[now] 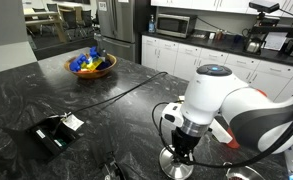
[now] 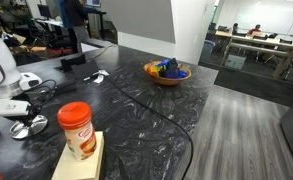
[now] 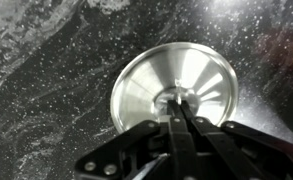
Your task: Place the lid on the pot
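The lid (image 3: 176,85) is a round shiny silver disc with a small central knob, lying on the dark marbled counter. It also shows in both exterior views (image 1: 177,166) (image 2: 28,128). My gripper (image 3: 179,102) points straight down over the lid's middle, its fingers shut together on the knob. It is also in an exterior view (image 1: 181,150). A shiny rounded rim (image 1: 244,174) is cut off by the bottom edge close to the lid; I cannot tell whether it is the pot.
A creamer canister with a red cap (image 2: 76,130) stands on a box near the lid. A bowl of coloured items (image 1: 90,65) (image 2: 167,72) sits farther off. A black cable (image 1: 126,92) crosses the counter. A black device (image 1: 54,133) lies beside it.
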You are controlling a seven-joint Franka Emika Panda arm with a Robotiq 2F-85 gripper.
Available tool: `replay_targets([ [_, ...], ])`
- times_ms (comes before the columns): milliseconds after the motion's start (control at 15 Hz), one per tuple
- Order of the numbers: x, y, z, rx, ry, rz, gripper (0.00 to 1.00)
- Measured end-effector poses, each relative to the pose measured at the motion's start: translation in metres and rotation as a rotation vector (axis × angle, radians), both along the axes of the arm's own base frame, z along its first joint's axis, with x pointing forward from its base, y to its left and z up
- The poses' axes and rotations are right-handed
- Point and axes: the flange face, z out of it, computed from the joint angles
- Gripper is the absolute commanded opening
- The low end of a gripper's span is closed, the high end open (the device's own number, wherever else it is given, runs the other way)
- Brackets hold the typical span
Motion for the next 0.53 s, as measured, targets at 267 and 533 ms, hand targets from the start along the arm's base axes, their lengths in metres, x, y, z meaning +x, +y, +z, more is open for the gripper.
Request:
replay_targets([
  [267, 0.006, -0.007, 0.022, 0.02, -0.047, -0.062, 0.01],
  [533, 0.007, -0.025, 0.061, 0.018, -0.099, -0.124, 0.01],
])
